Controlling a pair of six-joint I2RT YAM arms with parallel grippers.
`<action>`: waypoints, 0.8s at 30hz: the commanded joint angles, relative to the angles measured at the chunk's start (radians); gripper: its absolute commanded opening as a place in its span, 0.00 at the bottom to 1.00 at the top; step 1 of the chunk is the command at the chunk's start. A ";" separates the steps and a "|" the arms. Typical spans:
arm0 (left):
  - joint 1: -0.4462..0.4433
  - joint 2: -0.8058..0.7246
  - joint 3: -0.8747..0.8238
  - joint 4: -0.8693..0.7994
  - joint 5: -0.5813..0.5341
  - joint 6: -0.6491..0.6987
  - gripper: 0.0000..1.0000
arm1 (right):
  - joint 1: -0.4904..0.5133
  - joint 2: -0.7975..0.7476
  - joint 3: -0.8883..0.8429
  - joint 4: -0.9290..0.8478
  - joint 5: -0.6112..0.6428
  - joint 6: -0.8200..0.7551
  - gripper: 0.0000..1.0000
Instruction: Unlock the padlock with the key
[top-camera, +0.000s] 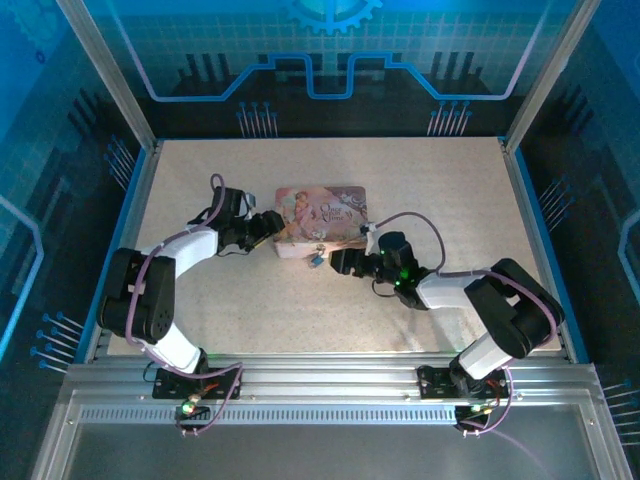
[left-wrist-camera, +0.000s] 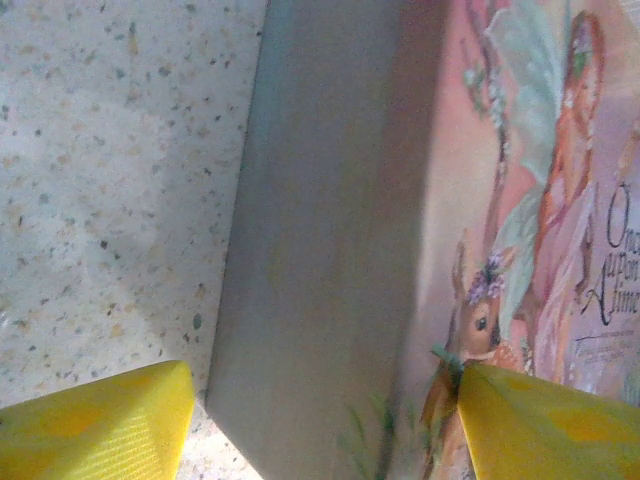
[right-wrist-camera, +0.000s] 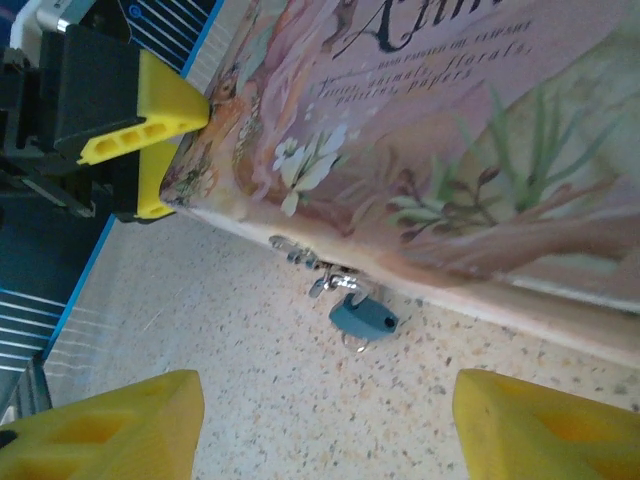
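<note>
Just tiny, dark bluish padlock (right-wrist-camera: 362, 318)

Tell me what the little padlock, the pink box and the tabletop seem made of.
Padlock: dull blue-grey body, perhaps painted metal or plastic; shiny silvery metal fittings. Pink box: likely printed tin, smooth, crisp folded edges. Tabletop: matte speckled surface, stone-look laminate or terrazzo.
</note>
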 joint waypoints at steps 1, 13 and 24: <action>0.002 0.000 -0.042 0.033 0.021 -0.004 0.69 | -0.028 0.030 0.043 -0.003 -0.024 -0.047 0.67; -0.075 -0.145 -0.252 0.074 -0.016 -0.072 0.64 | -0.083 0.124 0.111 0.082 -0.039 -0.143 0.68; -0.085 -0.198 -0.282 0.079 -0.034 -0.101 0.65 | -0.115 0.066 -0.033 0.210 -0.098 -0.182 0.68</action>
